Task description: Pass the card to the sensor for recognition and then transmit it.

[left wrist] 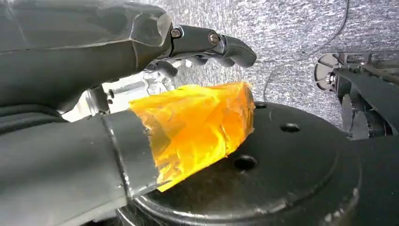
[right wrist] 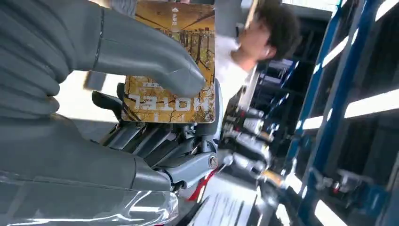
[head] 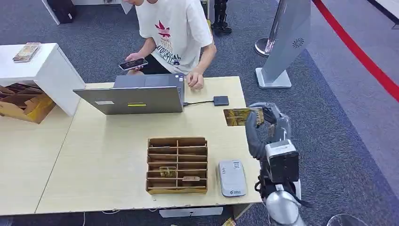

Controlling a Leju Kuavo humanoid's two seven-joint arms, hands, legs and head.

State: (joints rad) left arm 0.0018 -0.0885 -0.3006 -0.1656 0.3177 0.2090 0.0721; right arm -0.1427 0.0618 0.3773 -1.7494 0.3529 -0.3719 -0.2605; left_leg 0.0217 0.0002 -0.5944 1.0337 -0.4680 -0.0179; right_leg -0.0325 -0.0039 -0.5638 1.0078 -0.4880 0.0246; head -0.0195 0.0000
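A: Containers on the worktop [head: 117,155]?
B: One wooden organiser [head: 177,165], boxy, divided into rows of shallow slots. Two slots near the front each hold a small flat item, too small to identify.

A: The card [head: 242,116]?
B: Thin, rectangular, golden-brown print with trees; the right wrist view reads "HOTEL" on it. It is up off the surface, over the worktop's right edge, pinched between the thumb and fingers of the right hand [head: 263,117].

A: Sensor?
B: Grey reader [head: 231,178], rounded rectangle, smooth plastic, lying flat just right of the organiser.

A: Left hand [left wrist: 141,94]?
B: Grasping nothing; dark fingers extended, thumb wrapped in crinkled yellow tape.

A: Other entries?
B: Grey laptop [head: 131,96], open; a small dark adapter [head: 221,100] cabled beside it; a person [head: 174,33] in a white shirt holding a phone [head: 133,64].
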